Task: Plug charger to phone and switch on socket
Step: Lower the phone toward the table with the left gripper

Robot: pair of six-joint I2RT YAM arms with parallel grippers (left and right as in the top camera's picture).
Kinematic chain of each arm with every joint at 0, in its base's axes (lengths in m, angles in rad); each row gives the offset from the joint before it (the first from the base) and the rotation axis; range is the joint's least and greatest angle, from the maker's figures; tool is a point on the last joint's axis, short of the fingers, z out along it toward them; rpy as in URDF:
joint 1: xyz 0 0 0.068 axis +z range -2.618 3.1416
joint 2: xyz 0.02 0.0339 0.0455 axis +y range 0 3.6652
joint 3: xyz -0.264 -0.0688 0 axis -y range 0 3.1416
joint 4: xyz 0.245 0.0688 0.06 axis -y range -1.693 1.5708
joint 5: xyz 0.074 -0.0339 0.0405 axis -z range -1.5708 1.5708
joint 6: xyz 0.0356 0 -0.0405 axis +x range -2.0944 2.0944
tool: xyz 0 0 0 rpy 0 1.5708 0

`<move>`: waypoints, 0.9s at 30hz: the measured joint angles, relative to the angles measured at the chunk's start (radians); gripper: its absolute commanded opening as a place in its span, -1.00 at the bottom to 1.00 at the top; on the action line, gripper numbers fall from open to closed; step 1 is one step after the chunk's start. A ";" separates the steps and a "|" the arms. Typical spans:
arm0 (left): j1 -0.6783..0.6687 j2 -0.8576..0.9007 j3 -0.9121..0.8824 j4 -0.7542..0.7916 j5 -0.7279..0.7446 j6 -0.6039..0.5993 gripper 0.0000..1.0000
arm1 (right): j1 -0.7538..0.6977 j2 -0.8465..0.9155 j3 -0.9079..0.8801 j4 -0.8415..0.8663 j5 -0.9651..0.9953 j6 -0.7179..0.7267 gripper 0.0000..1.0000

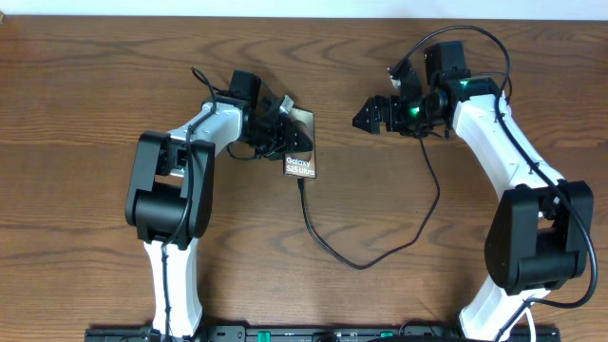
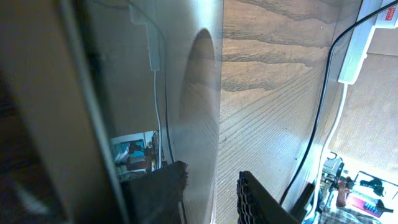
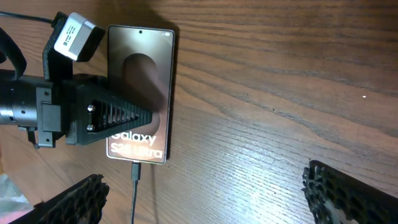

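The phone point(image 3: 140, 93) lies flat on the table, its "Galaxy" lettering facing up point(image 1: 300, 166). The charger's connector point(image 3: 135, 171) sits in the phone's bottom edge. Its thin black cable point(image 1: 356, 264) loops toward the front and back up on the right. My left gripper point(image 1: 283, 133) hovers over the phone's left part. In the left wrist view it point(image 2: 211, 180) stands slightly open, with the phone's long edge point(image 2: 219, 93) in the gap. My right gripper point(image 1: 372, 114) is wide open to the right of the phone, with bare table between its fingers point(image 3: 348, 193). The socket point(image 2: 367, 34) shows only in the left wrist view.
A white cord point(image 2: 333, 124) runs from the socket beside the black cable point(image 2: 317, 112). Colourful clutter point(image 2: 354, 196) lies beyond the table edge. The arm bases point(image 1: 166, 285) stand at the front left and front right.
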 measured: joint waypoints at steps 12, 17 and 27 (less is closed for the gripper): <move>0.000 -0.008 0.000 -0.029 -0.019 0.000 -0.32 | 0.000 0.000 0.000 -0.011 0.001 -0.007 0.99; 0.000 -0.014 0.000 -0.039 -0.034 0.001 -0.15 | 0.000 0.000 0.000 -0.011 0.008 -0.012 0.99; -0.002 -0.035 0.009 -0.078 -0.109 0.000 -0.08 | 0.000 0.000 0.000 -0.014 0.011 -0.019 0.99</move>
